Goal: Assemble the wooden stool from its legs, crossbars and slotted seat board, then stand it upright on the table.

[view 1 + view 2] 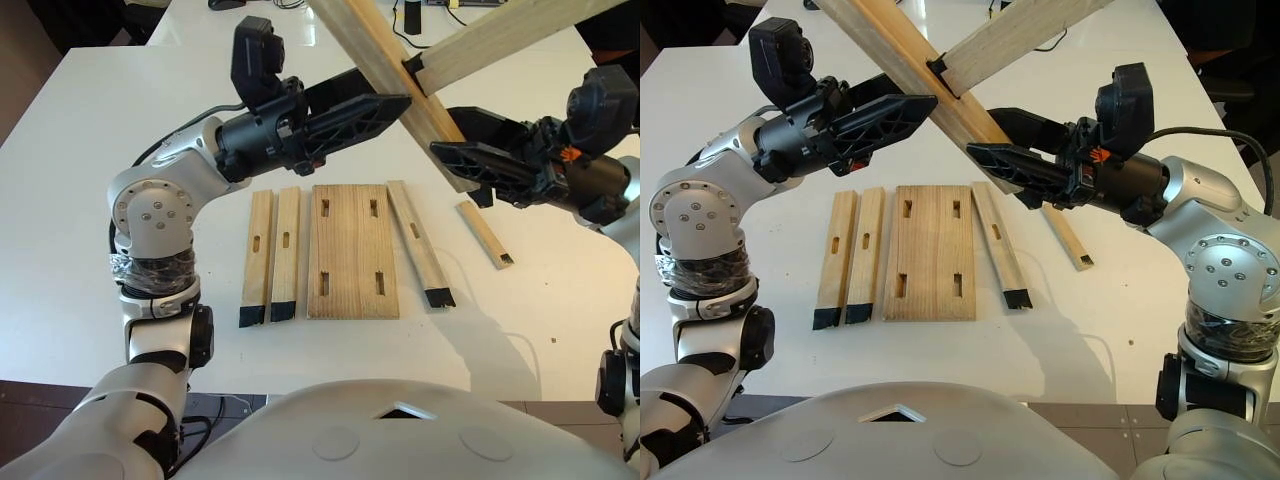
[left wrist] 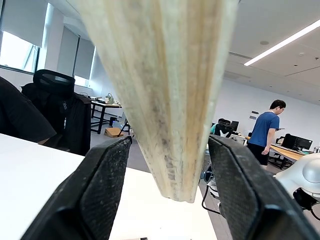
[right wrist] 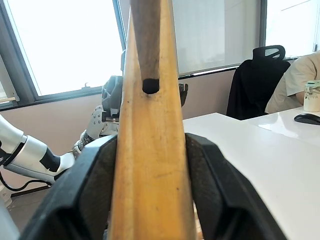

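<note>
A long wooden leg (image 1: 385,55) slants in the air above the table, and a second, paler piece (image 1: 500,35) meets it at a black-capped end and runs up to the far right. My right gripper (image 1: 442,130) is shut on the leg's lower part. My left gripper (image 1: 395,105) reaches it from the left, with its fingers (image 2: 100,190) open on either side of a wooden end and a gap on both sides. On the table lie the slotted seat board (image 1: 350,250), two legs (image 1: 258,255) to its left, one leg (image 1: 420,240) to its right and a short crossbar (image 1: 485,235).
The white table (image 1: 100,200) has bare room on its left side and along the front edge. Dark desk items (image 1: 230,4) and cables lie at the far edge.
</note>
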